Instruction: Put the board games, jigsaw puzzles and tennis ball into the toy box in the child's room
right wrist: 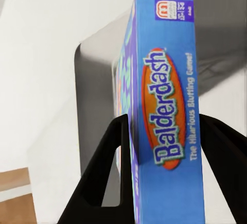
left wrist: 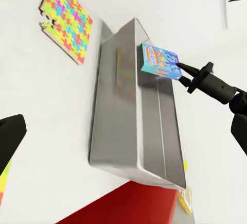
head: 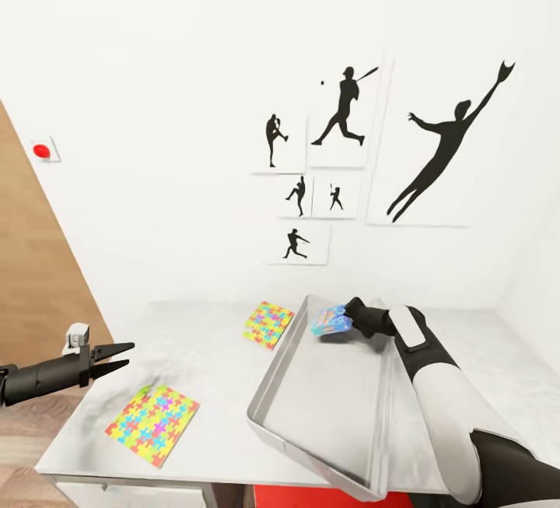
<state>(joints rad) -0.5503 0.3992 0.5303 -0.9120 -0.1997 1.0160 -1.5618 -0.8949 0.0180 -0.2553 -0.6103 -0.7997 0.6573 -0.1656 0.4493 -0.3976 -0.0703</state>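
The right claw (head: 348,319) grips the blue Balderdash board game (head: 330,321) above the far end of the grey toy box (head: 327,407) on the surface (head: 202,352), while the left claw (head: 117,359) hangs open near 2 jigsaw puzzles (head: 152,423).

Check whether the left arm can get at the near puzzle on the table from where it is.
Probably yes. The left end effector hangs open just above the table, close to the near puzzle, with nothing between them. The toy box sits off to the side.
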